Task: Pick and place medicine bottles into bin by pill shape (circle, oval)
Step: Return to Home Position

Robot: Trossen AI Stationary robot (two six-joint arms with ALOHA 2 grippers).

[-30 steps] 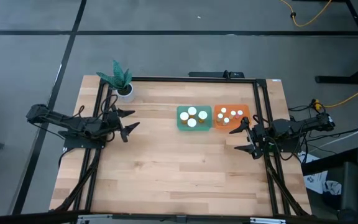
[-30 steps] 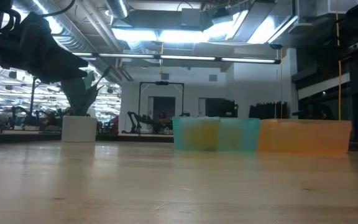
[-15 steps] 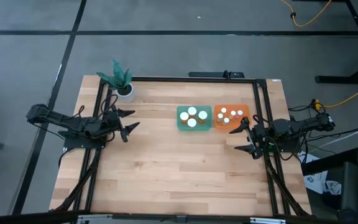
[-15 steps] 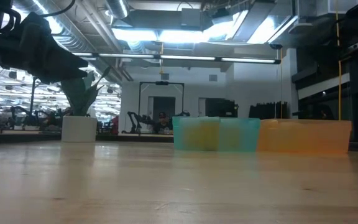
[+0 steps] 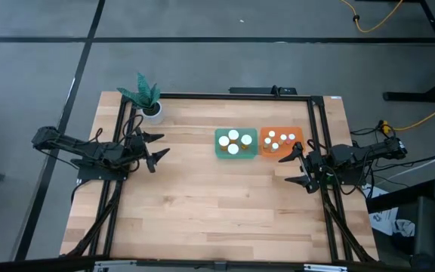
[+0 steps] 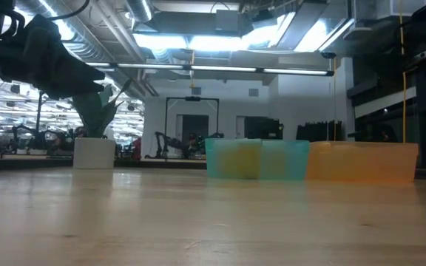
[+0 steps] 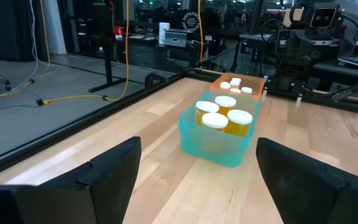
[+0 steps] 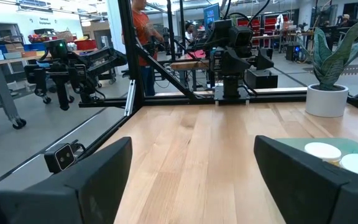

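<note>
Four amber medicine bottles with wide white caps (image 5: 233, 142) stand in a teal bin (image 5: 220, 152); they also show in the left wrist view (image 7: 225, 114). Several bottles with smaller white caps (image 5: 279, 140) stand in an orange bin (image 5: 300, 134) to its right. My left gripper (image 5: 157, 146) is open and empty at the table's left, pointing toward the bins. My right gripper (image 5: 296, 169) is open and empty just right of and nearer than the orange bin.
A white pot with a green plant (image 5: 148, 100) stands at the far left corner. A black frame (image 5: 232, 96) runs along the table's far edge and sides. In the low view the two bins (image 6: 257, 159) stand side by side past bare wood. A person (image 8: 143, 37) stands beyond the table.
</note>
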